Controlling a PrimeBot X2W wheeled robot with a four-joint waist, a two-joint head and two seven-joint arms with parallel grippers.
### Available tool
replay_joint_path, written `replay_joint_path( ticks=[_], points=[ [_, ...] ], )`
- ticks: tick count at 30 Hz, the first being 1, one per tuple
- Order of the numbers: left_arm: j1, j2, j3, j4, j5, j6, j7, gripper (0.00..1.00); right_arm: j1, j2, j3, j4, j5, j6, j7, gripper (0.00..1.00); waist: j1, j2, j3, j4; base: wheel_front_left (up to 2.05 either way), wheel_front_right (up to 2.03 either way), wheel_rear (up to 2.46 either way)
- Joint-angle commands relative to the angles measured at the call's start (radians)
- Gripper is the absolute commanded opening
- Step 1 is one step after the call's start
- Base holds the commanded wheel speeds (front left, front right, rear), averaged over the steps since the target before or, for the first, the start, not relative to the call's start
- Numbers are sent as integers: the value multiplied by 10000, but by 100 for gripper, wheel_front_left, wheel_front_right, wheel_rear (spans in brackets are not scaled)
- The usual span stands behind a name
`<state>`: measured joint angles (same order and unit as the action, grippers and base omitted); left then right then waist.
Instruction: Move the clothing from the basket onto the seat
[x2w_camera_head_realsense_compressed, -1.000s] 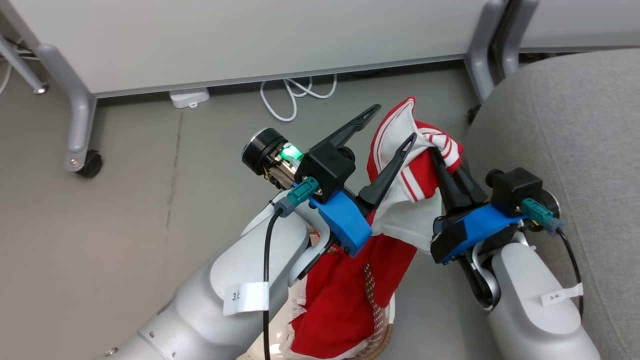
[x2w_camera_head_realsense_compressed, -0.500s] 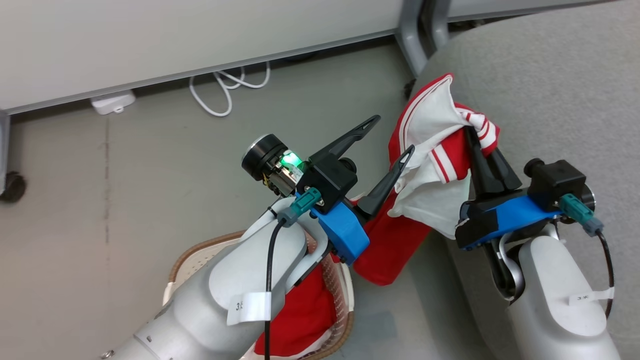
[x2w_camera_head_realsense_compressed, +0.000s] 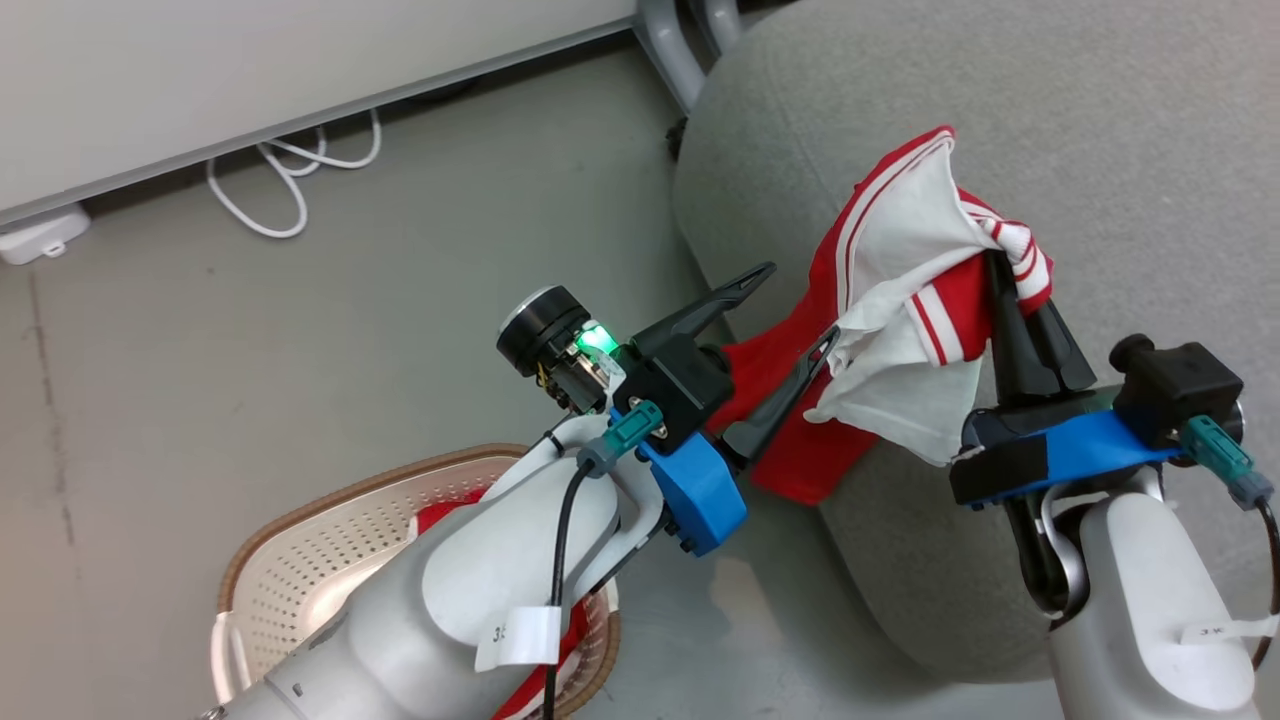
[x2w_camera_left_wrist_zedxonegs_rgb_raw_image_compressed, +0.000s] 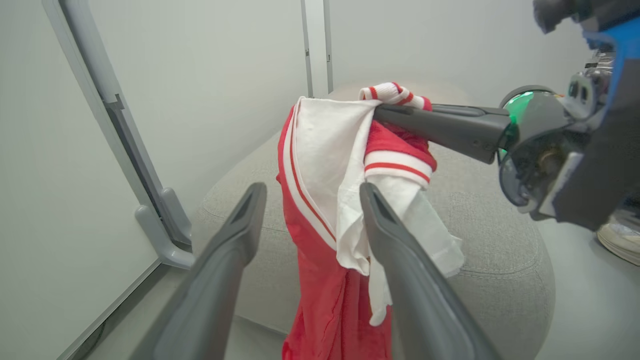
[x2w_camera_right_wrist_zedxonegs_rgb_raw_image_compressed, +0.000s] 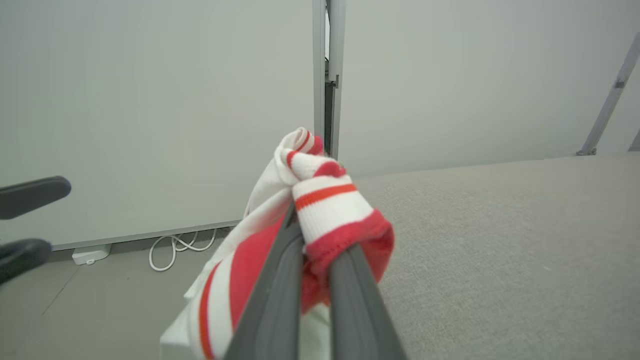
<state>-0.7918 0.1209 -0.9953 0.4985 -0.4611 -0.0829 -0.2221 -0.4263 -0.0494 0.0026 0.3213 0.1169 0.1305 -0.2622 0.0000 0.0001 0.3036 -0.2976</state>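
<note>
My right gripper (x2w_camera_head_realsense_compressed: 1003, 268) is shut on a bunched red and white garment, the clothing (x2w_camera_head_realsense_compressed: 900, 300). It hangs over the rounded front-left edge of the light grey seat (x2w_camera_head_realsense_compressed: 1050, 120), its red tail trailing down the seat's side. My left gripper (x2w_camera_head_realsense_compressed: 800, 302) stands open just left of the cloth, holding nothing. In the left wrist view the garment (x2w_camera_left_wrist_zedxonegs_rgb_raw_image_compressed: 320, 165) dangles between and beyond the open fingers (x2w_camera_left_wrist_zedxonegs_rgb_raw_image_compressed: 245, 220). In the right wrist view the fingers (x2w_camera_right_wrist_zedxonegs_rgb_raw_image_compressed: 280, 280) pinch a striped cuff (x2w_camera_right_wrist_zedxonegs_rgb_raw_image_compressed: 330, 200). The cream basket (x2w_camera_head_realsense_compressed: 300, 540) sits at the lower left, with red cloth (x2w_camera_head_realsense_compressed: 445, 515) showing behind my left forearm.
Pale partition panels on grey legs (x2w_camera_head_realsense_compressed: 670, 30) stand behind the seat and floor. A white cable (x2w_camera_head_realsense_compressed: 290, 190) and a white adapter (x2w_camera_head_realsense_compressed: 35, 235) lie at the panel's foot. A pale shoe (x2w_camera_left_wrist_zedxonegs_rgb_raw_image_compressed: 620, 240) shows on the floor at the right edge of the left wrist view.
The head camera has swung right, so the seat takes up more of the picture. The held garment has come up out of the basket and now hangs over the seat's edge.
</note>
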Motion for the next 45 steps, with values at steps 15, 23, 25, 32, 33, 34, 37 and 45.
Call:
replay_joint_path(
  ticks=[15,23,25,32,33,34,37,45],
  points=[
    [220,182,-362,-266,41,40,85,100,759,-20,-604,-626,-169,5,-41,0,0,-1,248,-490,0,0,0],
    [52,262,-309,-419,42,134,-8,100,184,-23,-602,-879,-262,5,-43,0,0,-1,378,-412,0,0,0],
    [-14,313,-300,-472,62,141,-17,100,-108,-20,-655,-1000,-384,5,-43,0,0,-1,492,-384,0,0,0],
    [-323,627,-274,-766,176,200,96,100,-1970,-21,-1380,-1697,-1320,3,-43,0,0,-1,1220,-205,0,0,0],
    [-374,692,-271,-825,212,213,120,100,-2341,-31,-1590,-1829,-1431,3,-41,0,0,-1,1352,-181,0,0,0],
    [-423,763,-272,-884,241,219,139,100,-2663,-65,-1780,-1960,-1509,3,-41,0,0,-1,1497,-153,0,0,0],
    [-645,981,-264,-1071,335,210,272,100,-3676,-429,-2425,-2348,-1619,3,-40,0,0,-1,2047,-36,0,0,0],
    [-1230,1681,-142,-1769,600,293,604,100,-6162,-2235,-4285,-2923,-1480,3,-38,0,0,-1,3573,88,0,0,0]
  ],
)
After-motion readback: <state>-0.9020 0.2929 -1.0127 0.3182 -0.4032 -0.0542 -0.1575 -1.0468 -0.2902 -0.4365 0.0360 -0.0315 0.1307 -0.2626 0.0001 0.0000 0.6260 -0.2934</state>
